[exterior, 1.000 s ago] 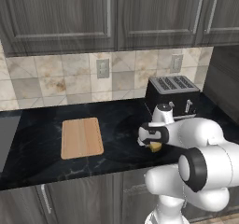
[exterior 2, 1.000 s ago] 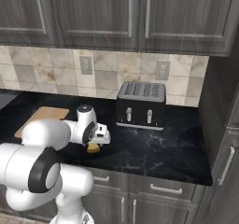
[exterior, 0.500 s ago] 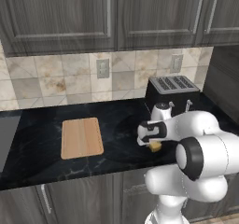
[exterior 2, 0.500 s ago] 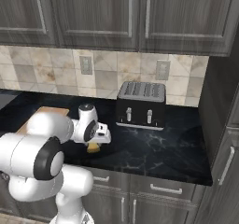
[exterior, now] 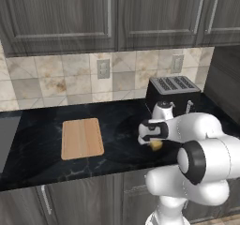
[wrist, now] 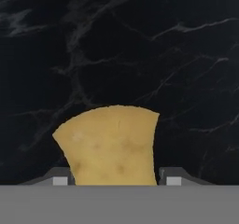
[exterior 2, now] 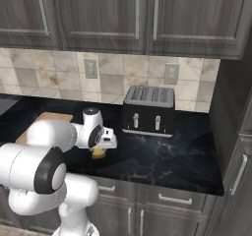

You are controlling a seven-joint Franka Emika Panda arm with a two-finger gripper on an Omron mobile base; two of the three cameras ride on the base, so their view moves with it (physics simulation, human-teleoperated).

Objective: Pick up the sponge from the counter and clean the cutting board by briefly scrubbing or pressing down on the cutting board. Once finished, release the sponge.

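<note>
The fingers point(wrist: 114, 180) had just closed in on the sponge point(wrist: 110, 146). In the hand view the two dark tips stood hard against the yellow block's two sides, so the robot was grasping it, where a second before they had been spread wide around it. That settles the first step of the task in all but the lifting: the sponge looked gripped, though from these views I could not tell whether it had left the surface point(exterior: 117, 139) yet.

The sponge point(exterior: 156, 145) sat under the hand near the front edge of the black surface, in front of the toaster point(exterior: 172, 93) and toward the right end. In the right base view it showed as a yellow patch point(exterior 2: 99, 153) just below the wrist, by the front edge. The cutting board point(exterior: 82, 138) lay well apart from it, further left along the surface, flat and bare; only its corner point(exterior 2: 51, 117) peeped out behind the arm in the right base view.

Against the earlier frames, the board and toaster lay where they had been, the sponge had shifted slightly, and the base had not driven. The hand hung over the same spot; the elbow had swung round a little. The real difference was the grip.

What remained, by my judgement, was a lift, a carry leftward to the board, a press or scrub there, then letting go.
</note>
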